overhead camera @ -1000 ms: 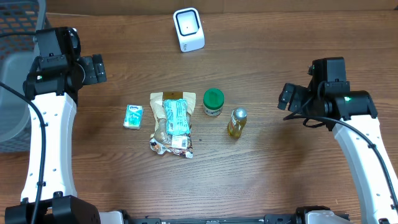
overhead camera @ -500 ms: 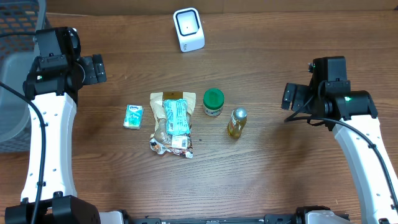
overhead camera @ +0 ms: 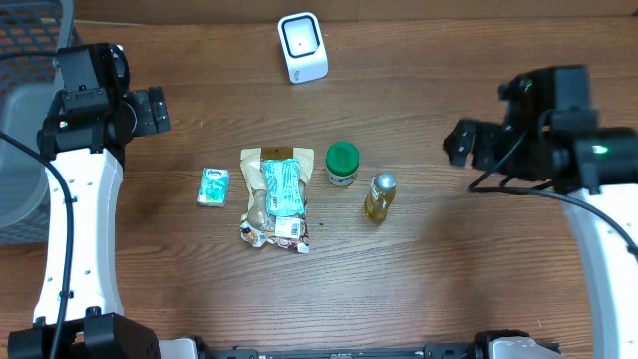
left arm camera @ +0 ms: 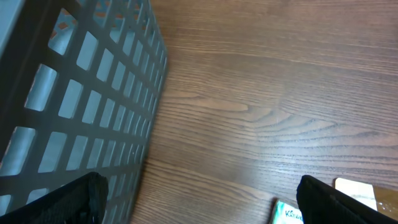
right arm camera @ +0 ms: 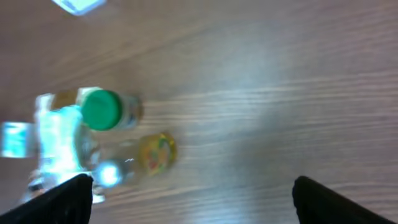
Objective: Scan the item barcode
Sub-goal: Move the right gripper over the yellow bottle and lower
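- Right gripper [overhead camera: 458, 142]: fingers spread wide and empty. In its wrist view the two tips sit at the bottom corners with bare table [overhead camera: 449, 289] between them.
- Change since half a second ago: the right arm's wrist housing has swung up and outward in the overhead view, and the gripper tip has edged slightly toward the items. The wrist view is smeared, so the arm reads as mid-motion.
- Left gripper [overhead camera: 157, 110]: also wide open and holding nothing. It has not shifted over the last second and is parked beside the grey basket [overhead camera: 15, 199].
- The items have not moved and lie in a row mid-table: tissue pack [overhead camera: 213, 186], snack bag [overhead camera: 274, 199], green-lidded jar [overhead camera: 342, 163] and small bottle [overhead camera: 379, 195] of yellow liquid.
- The bottle is nearest the right gripper but still well apart from it (jar and bottle both show in that wrist view).
- Scanner [overhead camera: 302, 47]: at the far edge of the table, well apart from every item, with nothing presented to it.
- Judgement: the task has barely started, and the right arm seems to be lining up a first approach. Which item it is after cannot be told yet, though the bottle or jar looks likeliest.
- No barcode is legible from here.
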You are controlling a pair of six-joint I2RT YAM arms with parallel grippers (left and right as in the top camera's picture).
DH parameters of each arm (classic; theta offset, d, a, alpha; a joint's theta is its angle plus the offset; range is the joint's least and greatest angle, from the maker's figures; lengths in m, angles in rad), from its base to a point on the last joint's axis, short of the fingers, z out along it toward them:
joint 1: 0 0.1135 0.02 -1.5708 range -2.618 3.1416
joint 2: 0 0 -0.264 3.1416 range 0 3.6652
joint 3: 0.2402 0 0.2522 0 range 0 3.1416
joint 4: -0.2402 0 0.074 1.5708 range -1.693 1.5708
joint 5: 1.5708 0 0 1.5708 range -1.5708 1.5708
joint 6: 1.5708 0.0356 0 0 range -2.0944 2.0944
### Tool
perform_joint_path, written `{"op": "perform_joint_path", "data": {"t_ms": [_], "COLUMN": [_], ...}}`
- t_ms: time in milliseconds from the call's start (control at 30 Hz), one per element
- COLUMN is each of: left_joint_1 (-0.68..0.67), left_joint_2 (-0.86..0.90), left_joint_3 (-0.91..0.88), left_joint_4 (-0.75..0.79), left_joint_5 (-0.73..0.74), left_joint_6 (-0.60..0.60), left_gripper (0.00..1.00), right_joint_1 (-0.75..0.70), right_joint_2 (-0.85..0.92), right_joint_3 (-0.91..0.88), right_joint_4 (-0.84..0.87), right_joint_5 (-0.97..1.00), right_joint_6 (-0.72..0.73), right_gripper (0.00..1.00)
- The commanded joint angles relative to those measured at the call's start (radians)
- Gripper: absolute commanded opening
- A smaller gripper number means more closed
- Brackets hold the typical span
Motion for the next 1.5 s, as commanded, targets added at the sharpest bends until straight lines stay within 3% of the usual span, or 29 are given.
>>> {"op": "perform_joint_path", "data": {"t_ms": [0, 100, 267, 567, 667, 1000, 1467], "left_joint_1": [-0.006, -0.007, -0.006, -0.006, -0.006, -0.006, -0.006], "left_joint_2": [-0.013, -0.013, -0.013, -0.013, -0.013, -0.013, -0.013], "left_joint_3": [0.015, 0.015, 0.015, 0.015, 0.015, 0.015, 0.015], "left_joint_4": [0.001, 0.001, 0.001, 0.0, 0.0, 0.0, -0.002], "left_joint_5": [0.002, 0.002, 0.002, 0.002, 0.002, 0.002, 0.002], "left_joint_6": [-0.01, -0.01, -0.01, -0.01, -0.01, -0.01, -0.01], "left_gripper": [1.0, 1.0, 0.99, 1.0, 1.0, 0.99, 1.0], "right_joint_1": [-0.002, -0.002, 0.008, 0.134, 0.185, 0.328, 0.38], "right_joint_2": [-0.011, -0.011, 0.003, 0.017, 0.031, 0.117, 0.278], "right_joint_3": [0.103, 0.127, 0.109, 0.088, 0.087, 0.085, 0.084], "right_joint_4": [-0.034, -0.068, -0.123, -0.124, -0.119, -0.093, -0.036], "right_joint_5": [-0.027, -0.084, -0.192, -0.188, -0.151, 0.076, 0.105], "right_joint_6": [-0.005, -0.014, -0.109, -0.103, -0.074, 0.214, 0.246], "right_gripper": [1.0, 1.0, 0.82, 0.82, 0.81, 0.8, 0.76]}}
